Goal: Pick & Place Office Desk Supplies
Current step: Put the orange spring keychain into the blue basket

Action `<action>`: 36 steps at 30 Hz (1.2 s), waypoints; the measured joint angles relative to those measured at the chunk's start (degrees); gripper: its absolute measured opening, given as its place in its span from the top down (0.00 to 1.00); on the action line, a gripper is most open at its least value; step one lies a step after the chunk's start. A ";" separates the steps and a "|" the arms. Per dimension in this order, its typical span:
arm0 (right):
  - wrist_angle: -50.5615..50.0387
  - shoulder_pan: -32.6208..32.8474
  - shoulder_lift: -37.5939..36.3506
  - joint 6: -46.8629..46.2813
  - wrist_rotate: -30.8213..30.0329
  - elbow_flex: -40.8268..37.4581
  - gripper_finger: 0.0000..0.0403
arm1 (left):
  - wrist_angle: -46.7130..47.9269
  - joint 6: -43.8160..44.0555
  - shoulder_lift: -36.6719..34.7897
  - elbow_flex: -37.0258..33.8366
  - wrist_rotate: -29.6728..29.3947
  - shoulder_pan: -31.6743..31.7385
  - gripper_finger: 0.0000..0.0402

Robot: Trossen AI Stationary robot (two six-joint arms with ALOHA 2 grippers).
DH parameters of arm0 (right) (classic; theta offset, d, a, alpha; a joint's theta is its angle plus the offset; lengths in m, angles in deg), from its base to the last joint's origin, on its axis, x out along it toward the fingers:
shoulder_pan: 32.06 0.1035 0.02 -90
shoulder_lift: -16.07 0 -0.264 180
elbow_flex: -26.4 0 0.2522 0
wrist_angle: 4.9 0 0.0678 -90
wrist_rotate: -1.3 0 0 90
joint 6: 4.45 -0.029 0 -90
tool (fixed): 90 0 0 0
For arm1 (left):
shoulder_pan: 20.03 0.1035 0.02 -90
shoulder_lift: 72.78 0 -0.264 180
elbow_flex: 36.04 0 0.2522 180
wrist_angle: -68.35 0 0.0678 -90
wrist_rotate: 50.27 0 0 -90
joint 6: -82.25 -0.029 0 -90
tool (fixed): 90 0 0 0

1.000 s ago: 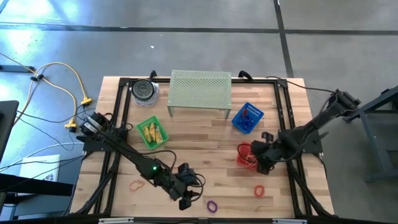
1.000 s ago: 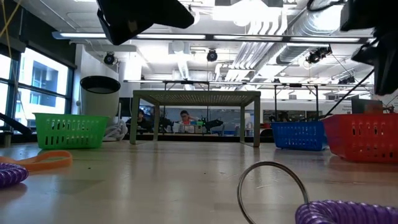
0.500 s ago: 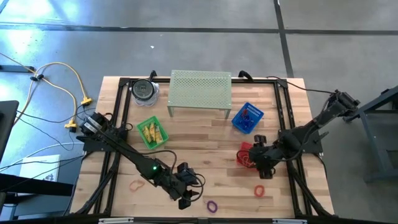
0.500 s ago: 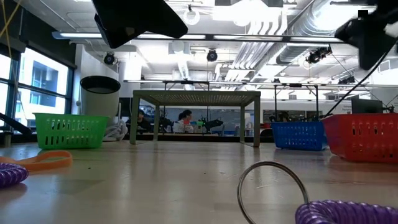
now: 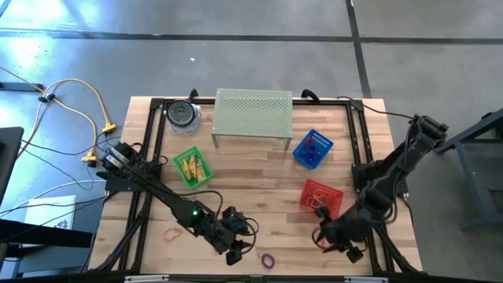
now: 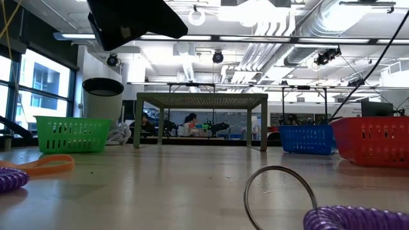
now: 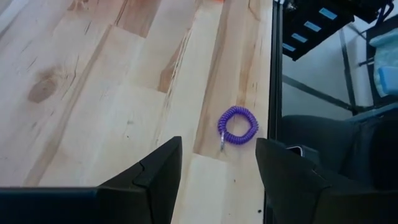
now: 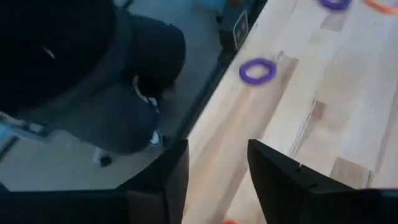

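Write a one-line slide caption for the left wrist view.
Left gripper, fingers apart and empty, hovers over the wooden table near a purple coil band at the table's edge.

Purple coil band foremost, orange band, green basket, red basket

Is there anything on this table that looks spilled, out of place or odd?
Yes. A few band loops lie loose on the wood instead of in a basket: a purple coil by the front edge and an orange one at front left. Nothing looks damaged.
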 joint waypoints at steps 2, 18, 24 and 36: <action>-0.74 1.29 1.38 -0.03 -2.11 0.00 0.66 | 0.00 0.82 0.00 0.00 0.00 0.00 0.50; -6.94 4.08 15.74 -0.45 2.94 -0.02 0.78 | 0.01 4.79 0.00 0.00 -0.07 -0.99 0.50; -11.72 2.73 17.40 0.04 0.19 -0.02 0.78 | 0.00 2.13 0.00 0.00 -0.40 -1.46 0.50; -12.64 2.20 20.61 0.03 0.59 -0.04 0.78 | -0.02 2.74 0.00 0.00 -0.59 -1.68 0.50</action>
